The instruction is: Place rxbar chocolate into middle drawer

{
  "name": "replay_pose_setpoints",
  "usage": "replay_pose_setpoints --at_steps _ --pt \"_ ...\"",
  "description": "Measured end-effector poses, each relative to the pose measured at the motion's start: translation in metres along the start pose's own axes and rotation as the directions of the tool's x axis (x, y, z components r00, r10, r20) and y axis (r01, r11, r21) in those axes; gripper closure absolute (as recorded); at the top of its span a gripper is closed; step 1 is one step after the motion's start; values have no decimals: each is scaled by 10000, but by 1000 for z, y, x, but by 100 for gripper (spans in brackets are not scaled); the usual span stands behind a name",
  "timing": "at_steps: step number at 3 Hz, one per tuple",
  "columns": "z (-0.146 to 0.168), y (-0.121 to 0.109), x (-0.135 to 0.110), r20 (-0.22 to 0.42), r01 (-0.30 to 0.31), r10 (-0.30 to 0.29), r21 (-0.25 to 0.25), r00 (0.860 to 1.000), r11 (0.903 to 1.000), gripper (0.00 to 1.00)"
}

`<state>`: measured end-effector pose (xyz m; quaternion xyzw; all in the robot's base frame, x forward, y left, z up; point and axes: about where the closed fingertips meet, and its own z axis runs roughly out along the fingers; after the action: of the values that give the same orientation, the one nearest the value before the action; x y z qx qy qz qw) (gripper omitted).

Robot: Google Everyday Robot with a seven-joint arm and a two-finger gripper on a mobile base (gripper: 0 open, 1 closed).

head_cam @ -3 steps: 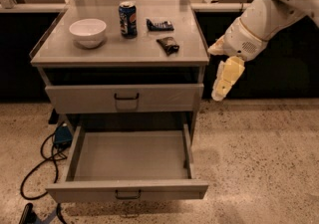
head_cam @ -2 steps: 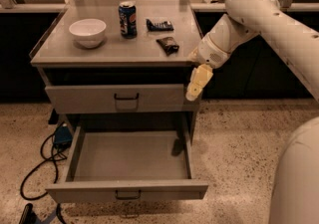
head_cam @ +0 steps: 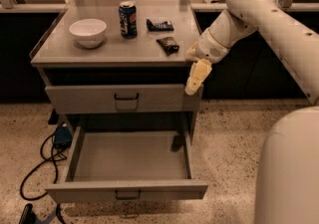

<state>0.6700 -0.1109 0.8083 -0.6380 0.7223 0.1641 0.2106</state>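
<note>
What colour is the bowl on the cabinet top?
The bowl is white, in the camera view; the gripper hangs beside the cabinet's front corner.

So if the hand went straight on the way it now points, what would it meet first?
Likely the right wall of the open middle drawer, below the hand hanging at the cabinet's front right corner; depth is unclear, so it might pass just outside.

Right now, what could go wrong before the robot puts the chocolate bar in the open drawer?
1. The tool hangs below the edge of the countertop, by the closed upper drawer. Rising toward the rxbar chocolate, it might bump that edge.
2. A flatter dark packet lies close behind the bar, so the robot could grab the wrong one.
</note>
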Motion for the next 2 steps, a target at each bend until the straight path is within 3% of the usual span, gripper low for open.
replay_pose_setpoints --at_steps 1,2 --pt "23 -13 -13 303 366 -342 -842 9990 9958 0" --pt "24 -13 -19 316 445 -422 -764 9986 9961 0"
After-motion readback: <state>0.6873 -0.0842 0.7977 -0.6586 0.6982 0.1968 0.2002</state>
